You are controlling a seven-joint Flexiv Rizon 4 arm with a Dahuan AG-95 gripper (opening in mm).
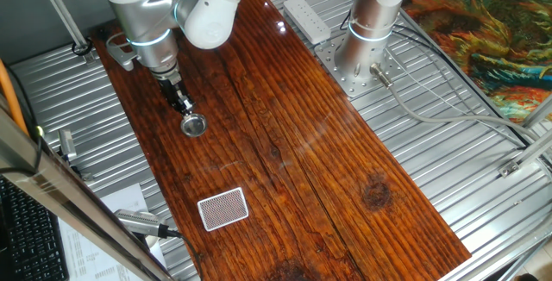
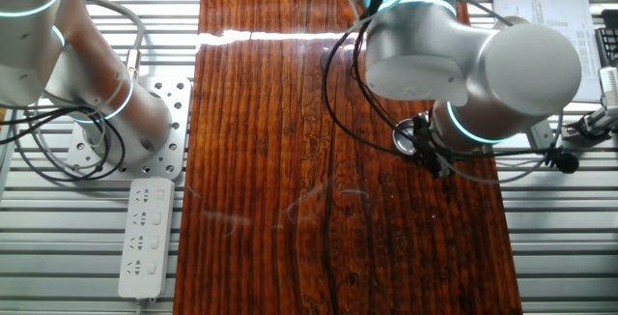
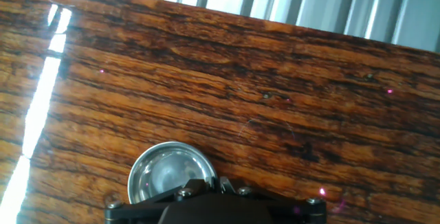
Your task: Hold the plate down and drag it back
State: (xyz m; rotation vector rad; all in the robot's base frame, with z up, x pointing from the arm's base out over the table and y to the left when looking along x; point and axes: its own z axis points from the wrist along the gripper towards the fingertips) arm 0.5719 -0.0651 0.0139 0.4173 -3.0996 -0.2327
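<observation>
The plate [image 1: 193,125] is a small shiny silver dish with a raised rim, lying on the dark wooden board [image 1: 285,143] near its far left edge. My gripper [image 1: 182,103] points down, its tips at the plate's back rim. In the hand view the plate [image 3: 162,172] lies at the bottom, and my gripper [image 3: 211,183] has its two fingertips close together over the plate's right rim, seemingly touching it. In the other fixed view the plate [image 2: 405,138] shows partly from under my arm, with my gripper [image 2: 432,153] beside it.
A red-and-white patterned card [image 1: 223,209] lies on the board near its front left. A white power strip [image 1: 308,18] and a second arm's base [image 1: 362,44] stand to the right of the board. Ribbed metal table [image 1: 466,177] surrounds the board.
</observation>
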